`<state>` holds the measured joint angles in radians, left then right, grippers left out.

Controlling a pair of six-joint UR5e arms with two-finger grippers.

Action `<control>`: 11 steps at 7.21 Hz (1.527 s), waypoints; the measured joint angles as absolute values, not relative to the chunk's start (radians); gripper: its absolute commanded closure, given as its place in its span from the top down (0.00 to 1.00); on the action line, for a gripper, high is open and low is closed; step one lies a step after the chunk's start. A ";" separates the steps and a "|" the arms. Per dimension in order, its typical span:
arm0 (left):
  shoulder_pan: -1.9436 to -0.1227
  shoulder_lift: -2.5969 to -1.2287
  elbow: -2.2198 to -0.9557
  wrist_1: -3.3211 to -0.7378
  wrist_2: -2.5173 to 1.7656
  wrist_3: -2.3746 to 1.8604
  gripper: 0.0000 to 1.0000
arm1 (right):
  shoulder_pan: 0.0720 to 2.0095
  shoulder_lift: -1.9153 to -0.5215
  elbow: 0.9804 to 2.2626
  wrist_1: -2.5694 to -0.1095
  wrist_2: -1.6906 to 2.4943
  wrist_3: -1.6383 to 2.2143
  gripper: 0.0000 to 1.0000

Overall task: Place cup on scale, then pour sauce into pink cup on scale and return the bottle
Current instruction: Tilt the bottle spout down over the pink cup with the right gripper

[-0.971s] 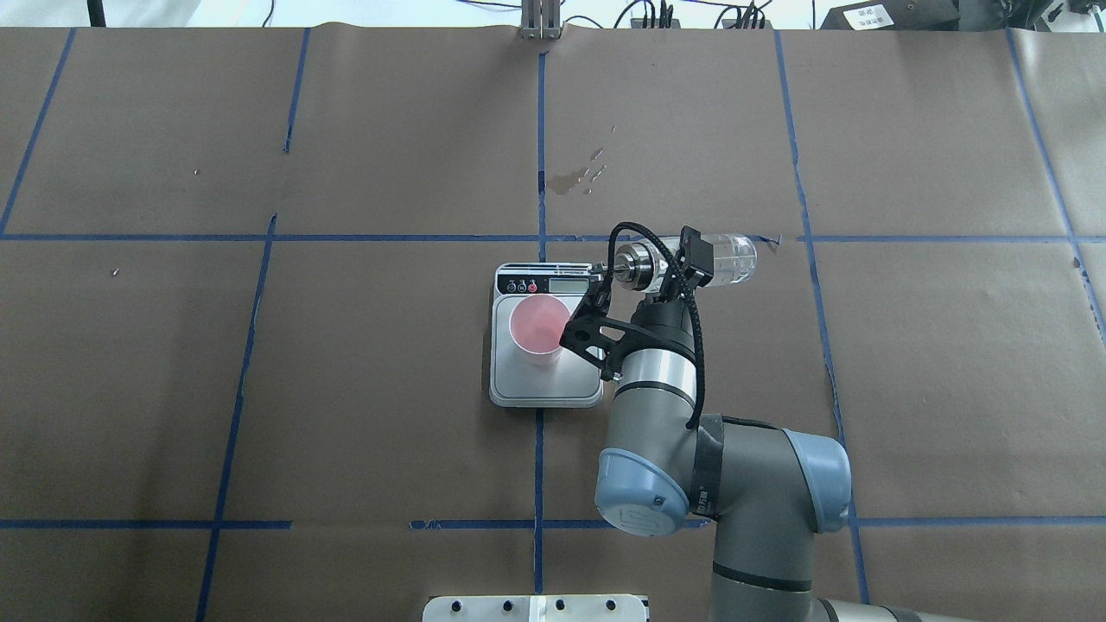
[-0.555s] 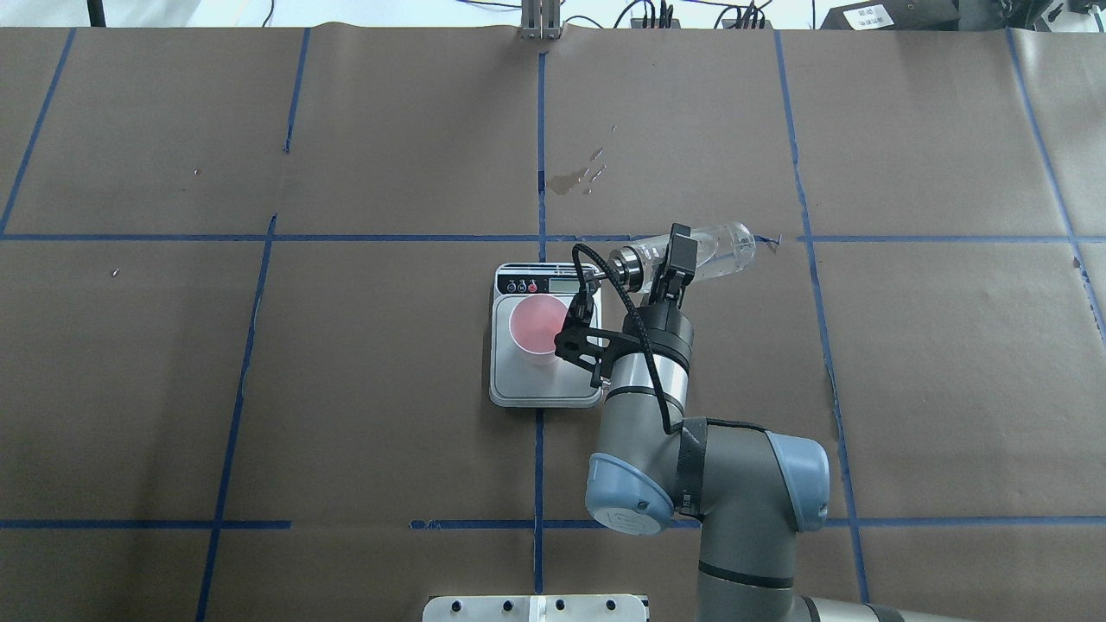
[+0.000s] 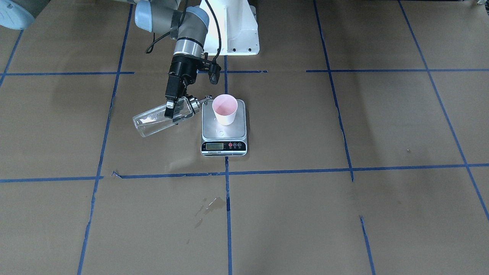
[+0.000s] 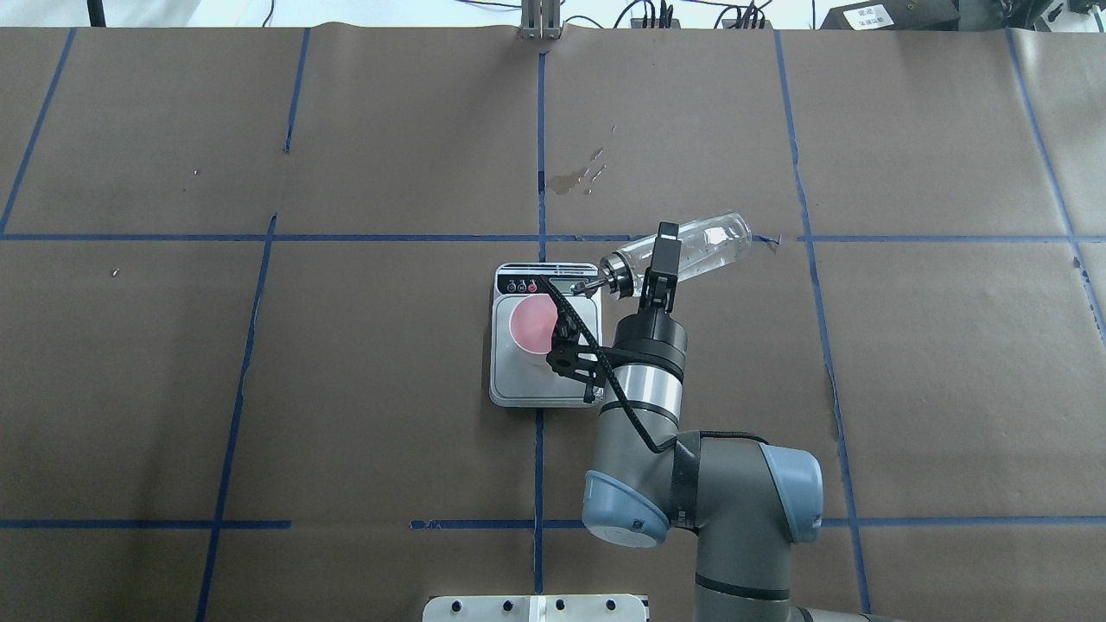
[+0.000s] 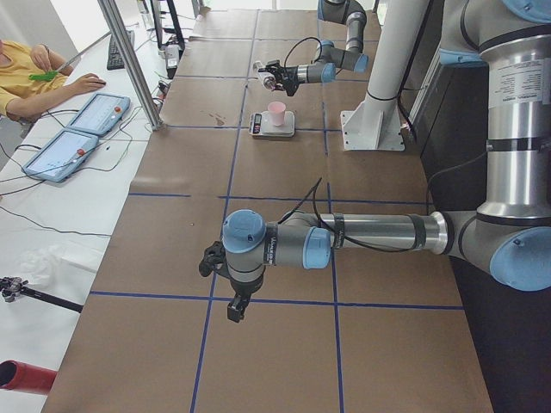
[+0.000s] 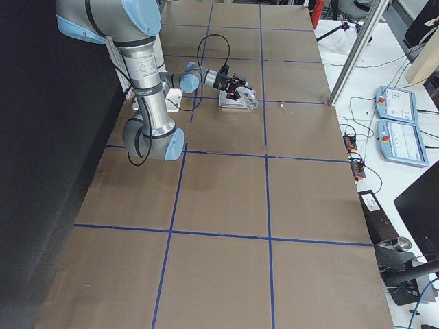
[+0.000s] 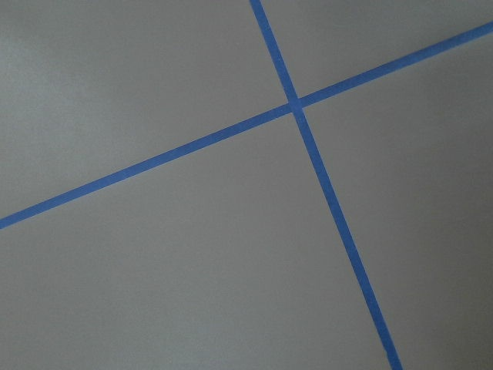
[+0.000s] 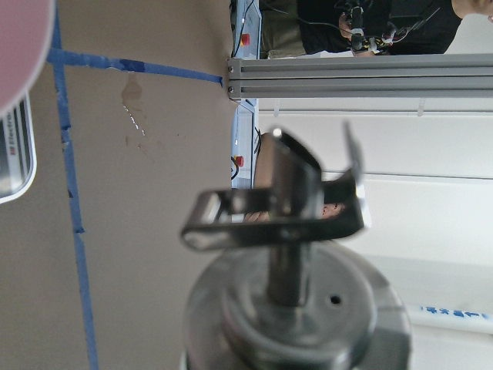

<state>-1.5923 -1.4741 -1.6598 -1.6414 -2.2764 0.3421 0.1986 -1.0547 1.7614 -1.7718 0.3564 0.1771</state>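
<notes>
The pink cup (image 4: 531, 324) (image 3: 225, 109) stands upright on the scale (image 4: 518, 380) (image 3: 223, 133), whose display strip faces away from the robot. My right gripper (image 4: 661, 259) (image 3: 170, 109) is shut on the clear glass bottle (image 4: 704, 246) (image 3: 153, 121). The bottle is tilted, with its metal spout (image 4: 592, 282) (image 8: 285, 208) pointing at the cup from the scale's right side, close to the rim. No sauce stream shows, and the liquid inside is hard to make out. My left gripper (image 5: 234, 305) hangs over bare table far off; I cannot tell its state.
A wet stain (image 4: 570, 181) (image 3: 208, 206) marks the brown paper beyond the scale. Blue tape lines grid the table. The white robot pedestal (image 3: 233, 30) stands on the near side of the scale. A person (image 5: 34, 77) sits at tablets past the table's far side.
The right wrist has turned and drawn back a little. The bottle went from lying level to slanted, its base swinging away and its spout nearer the scale. The cup stayed put.
</notes>
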 measured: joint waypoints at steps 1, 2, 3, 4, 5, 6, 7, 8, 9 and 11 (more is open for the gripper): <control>-1.592 -1.474 -1.660 -1.642 -2.276 0.342 1.00 | 0.196 -1.056 1.761 -1.772 0.328 0.132 0.00; -1.592 -1.474 -1.660 -1.642 -2.276 0.342 1.00 | 0.194 -1.057 1.761 -1.772 0.306 0.093 0.00; -1.592 -1.474 -1.660 -1.642 -2.276 0.342 1.00 | 0.193 -1.058 1.761 -1.772 0.291 0.059 0.00; -1.592 -1.475 -1.659 -1.642 -2.276 0.342 1.00 | 0.192 -1.058 1.761 -1.772 0.280 0.032 0.00; -1.591 -1.475 -1.659 -1.642 -2.276 0.342 1.00 | 0.192 -1.059 1.761 -1.772 0.275 0.021 0.00; -1.591 -1.475 -1.659 -1.643 -2.276 0.342 1.00 | 0.192 -1.060 1.761 -1.772 0.272 0.016 0.00; -1.591 -1.476 -1.660 -1.643 -2.276 0.342 1.00 | 0.192 -1.061 1.761 -1.772 0.270 0.015 0.00; -1.591 -1.476 -1.660 -1.643 -2.276 0.342 1.00 | 0.192 -1.061 1.761 -1.772 0.269 0.014 0.00; -1.591 -1.475 -1.660 -1.643 -2.276 0.342 1.00 | 0.192 -1.061 1.761 -1.772 0.269 0.014 0.00; -1.591 -1.475 -1.660 -1.643 -2.276 0.342 1.00 | 0.192 -1.061 1.761 -1.772 0.268 0.014 0.00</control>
